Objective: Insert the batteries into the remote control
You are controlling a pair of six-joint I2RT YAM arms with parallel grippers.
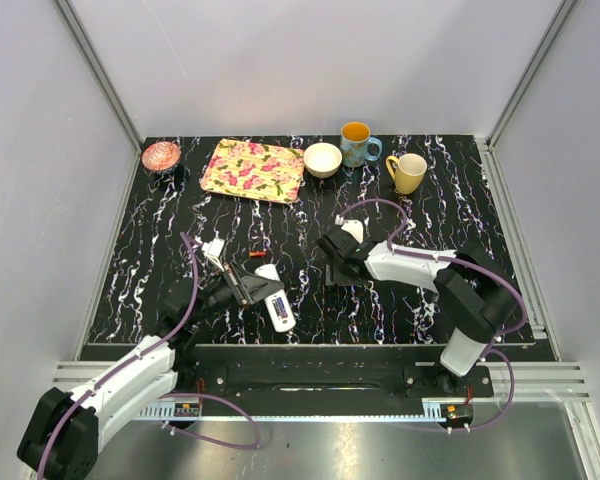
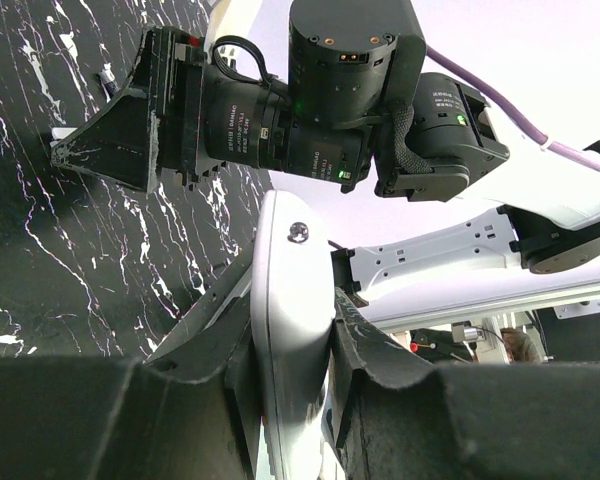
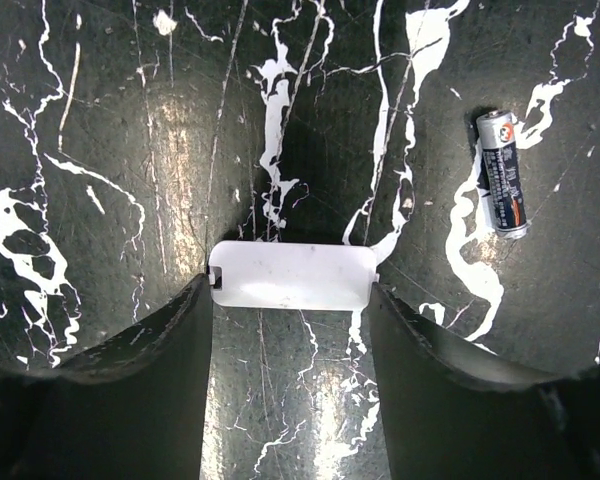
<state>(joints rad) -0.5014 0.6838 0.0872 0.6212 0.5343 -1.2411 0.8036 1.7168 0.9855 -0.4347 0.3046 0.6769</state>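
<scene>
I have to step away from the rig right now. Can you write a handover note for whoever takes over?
Left gripper: shut on the slim white plastic remote control.
Right gripper: fingers against both short ends of the small white plastic rectangular cover, which lies flat on the black marbled table.
One dark cylindrical battery lies loose beside the cover.
Done: cover is off.
Left: load batteries, refit cover. Whether any battery is already inside cannot be seen.

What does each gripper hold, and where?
Left gripper: the remote control, clamped across its long sides. Right gripper: fingers touch the cover's short ends; grip unclear.
</scene>
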